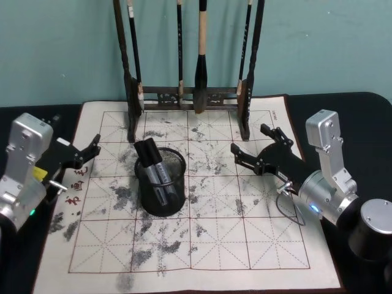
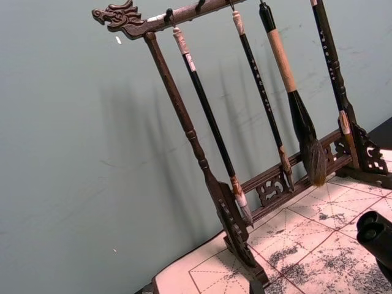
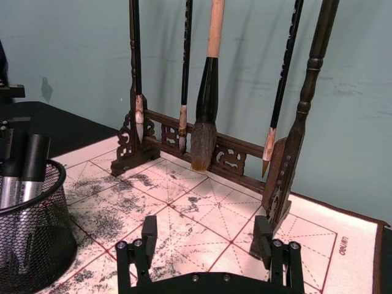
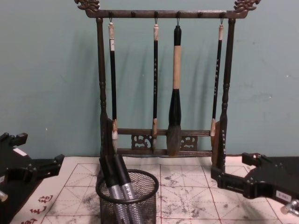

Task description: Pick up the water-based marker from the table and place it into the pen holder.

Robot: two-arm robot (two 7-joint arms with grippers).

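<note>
- Two water-based markers already stand tilted in the pen holder, caps leaning toward 11 o'clock; I see none lying on the paper mat.
- The right gripper hovers at 3 o'clock of the holder, fingers wide and empty. The left gripper sits at 9 o'clock, fingers apparently open, empty.
- Risk: a sideways swing could clip the leaning caps and tip the holder.
- The brush rack blocks 12 o'clock; open mat lies toward 6 o'clock.
</note>
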